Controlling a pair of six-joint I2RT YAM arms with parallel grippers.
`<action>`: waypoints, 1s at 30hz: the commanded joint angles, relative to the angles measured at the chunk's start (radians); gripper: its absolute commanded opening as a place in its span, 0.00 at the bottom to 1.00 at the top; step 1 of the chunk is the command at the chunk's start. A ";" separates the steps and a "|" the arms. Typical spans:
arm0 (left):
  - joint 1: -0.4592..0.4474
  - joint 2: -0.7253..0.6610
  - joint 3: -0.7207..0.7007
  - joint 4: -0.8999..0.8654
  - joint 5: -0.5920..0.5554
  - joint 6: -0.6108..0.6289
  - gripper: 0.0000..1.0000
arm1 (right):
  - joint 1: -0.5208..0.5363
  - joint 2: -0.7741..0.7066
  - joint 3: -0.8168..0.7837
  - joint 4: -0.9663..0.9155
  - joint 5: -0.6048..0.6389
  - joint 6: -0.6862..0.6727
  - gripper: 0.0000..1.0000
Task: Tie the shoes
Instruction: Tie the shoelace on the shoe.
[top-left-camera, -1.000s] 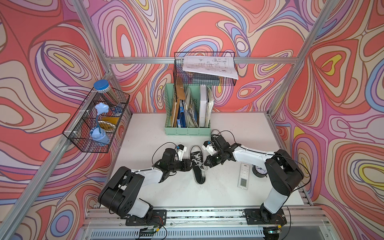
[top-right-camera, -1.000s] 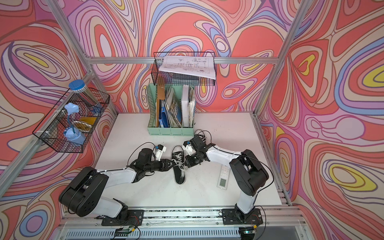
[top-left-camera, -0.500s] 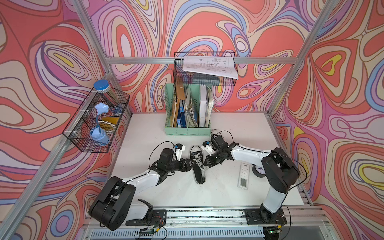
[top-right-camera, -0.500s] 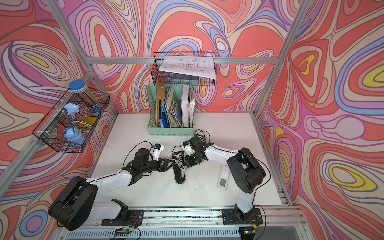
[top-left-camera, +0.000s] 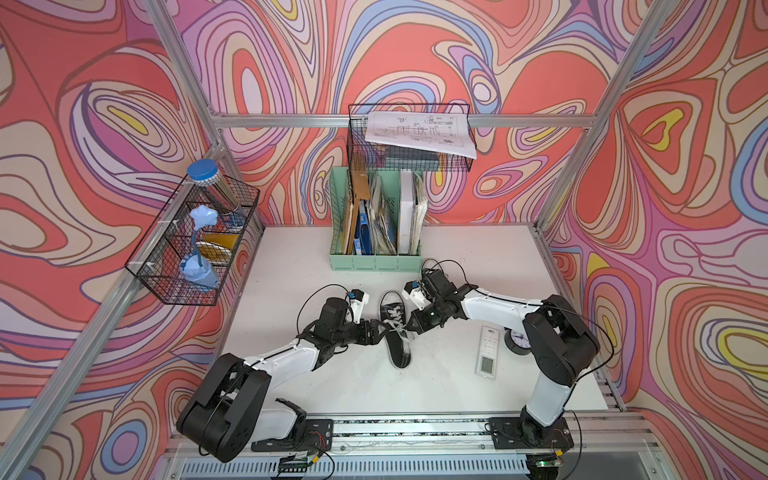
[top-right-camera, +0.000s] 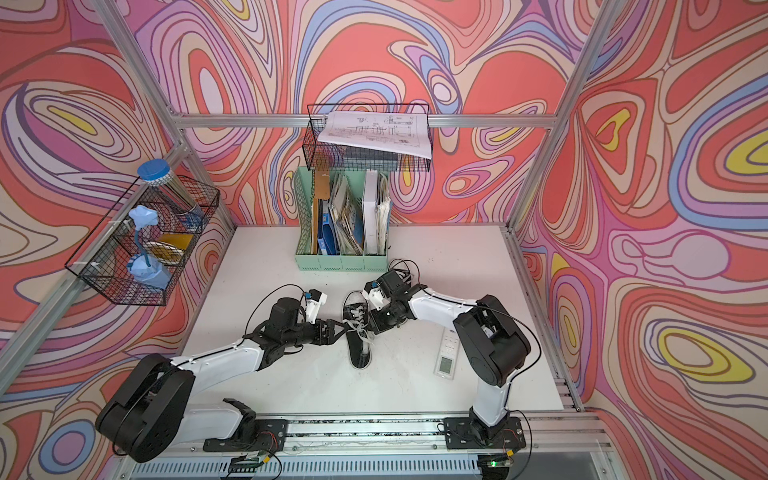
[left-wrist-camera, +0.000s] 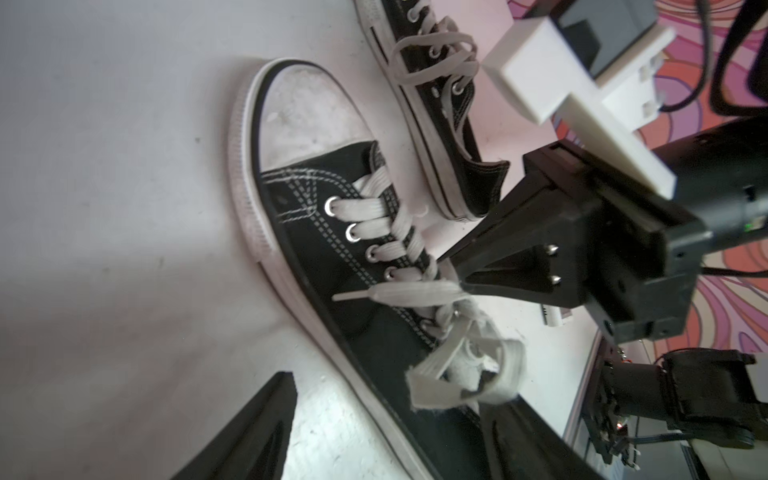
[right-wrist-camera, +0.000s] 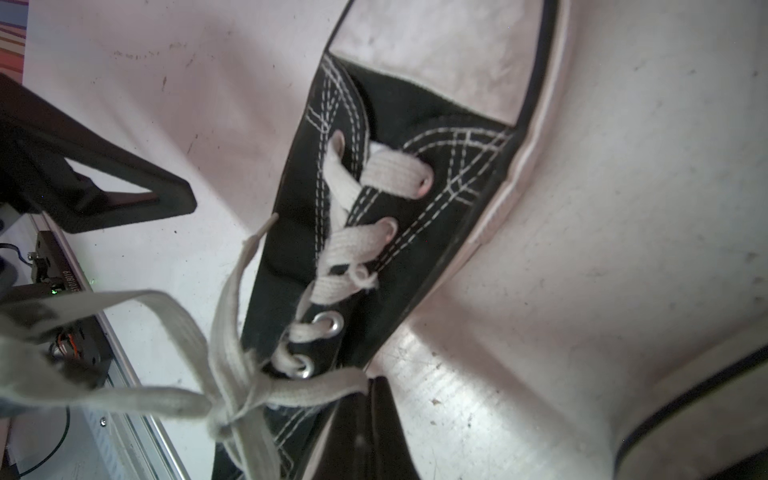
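My left gripper (top-left-camera: 379, 331) is wide open with nothing in it. On its wrist feed the two fingers (left-wrist-camera: 253, 436) stand well apart, low on either side of the shoe's heel half, with the slack lace loop right at the right-hand one. Just beside it to the right, the shoe (top-left-camera: 397, 328) I'm working on sits upright on the white table (top-left-camera: 436, 382), midway between the two arms. Its toe points toward the green file holder (top-left-camera: 374, 262) at the back and its heel toward the rail (top-left-camera: 415, 428) at the front. Its laces (left-wrist-camera: 365, 208) run through the eyelets, and over the top eyelets there is a loose knot (right-wrist-camera: 226, 409) with a slack loop (left-wrist-camera: 513, 365) hanging off it. I can't tell from here whether it is a finished bow. Next along, my right gripper (top-left-camera: 412, 326) is closed tight on one lace end (left-wrist-camera: 386, 294), pinched over the lacing, with its tip sticking out past the fingertips. The second shoe (left-wrist-camera: 465, 141) shows on the wrist feeds, a little beyond the first one's toe and apart from it, close under my right wrist camera. I can pick out only part of it in the top views. Farther right, a white remote (top-left-camera: 487, 351) lies flat on the table. Just beside it, a small clock (top-left-camera: 515, 341) is half hidden behind the right arm.
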 joint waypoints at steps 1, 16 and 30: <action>0.006 -0.053 -0.027 -0.148 -0.107 0.039 0.74 | 0.004 0.020 0.020 -0.001 -0.009 -0.009 0.00; -0.001 -0.139 -0.033 -0.047 0.097 0.010 0.87 | 0.004 0.026 0.026 -0.004 -0.010 -0.009 0.00; -0.063 0.069 0.126 -0.029 0.063 0.057 0.54 | 0.005 0.020 0.024 -0.009 -0.009 -0.012 0.00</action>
